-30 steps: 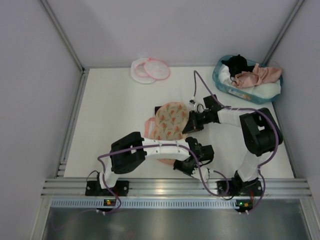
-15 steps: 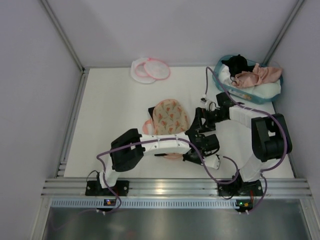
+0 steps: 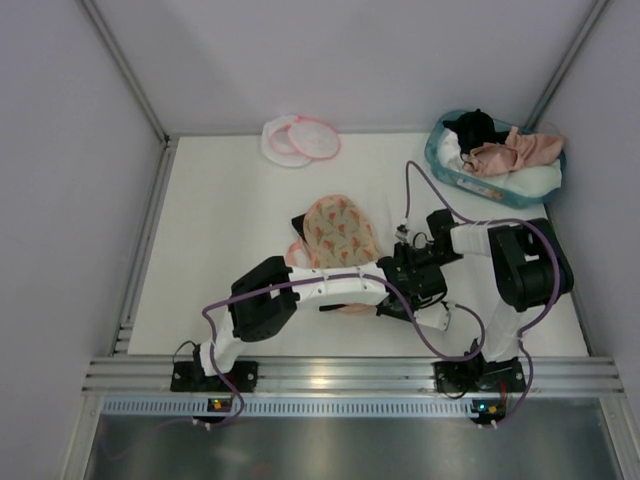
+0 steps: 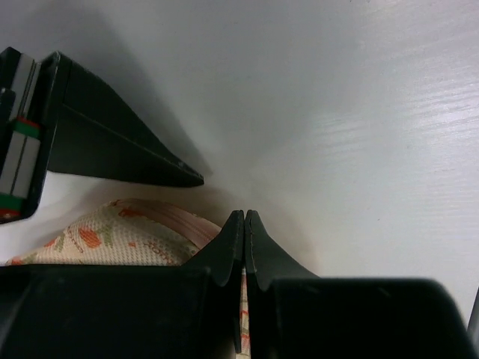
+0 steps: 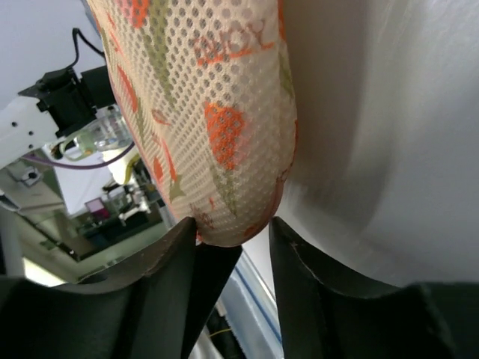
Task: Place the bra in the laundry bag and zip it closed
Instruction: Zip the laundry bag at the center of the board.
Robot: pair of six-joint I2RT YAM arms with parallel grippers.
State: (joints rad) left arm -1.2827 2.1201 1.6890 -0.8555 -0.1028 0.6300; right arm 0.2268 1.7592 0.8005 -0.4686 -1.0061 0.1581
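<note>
A salmon-pink garment (image 3: 522, 150) lies draped over the clothes in the teal basket (image 3: 434, 158) at the back right, far from both grippers. A white mesh item with a pink rim lies at the back edge of the table. The laundry bag, an orange-printed padded piece (image 3: 338, 235), sits mid-table. My left gripper (image 4: 245, 214) is shut at that piece's near right edge, a sliver of its printed fabric showing between the fingers. My right gripper (image 5: 232, 224) stands open around the rounded end of the printed piece (image 5: 213, 105), whose fabric touches only the left finger.
The basket also holds black and white garments (image 3: 475, 130). Both arms meet and cross just right of the table's middle, with purple cables looping around them. Grey walls close in the table on three sides.
My right gripper let go of the printed piece, opened wide, then partly closed and moved toward me. The left gripper slid right and away, staying shut, and the piece shifted slightly.
</note>
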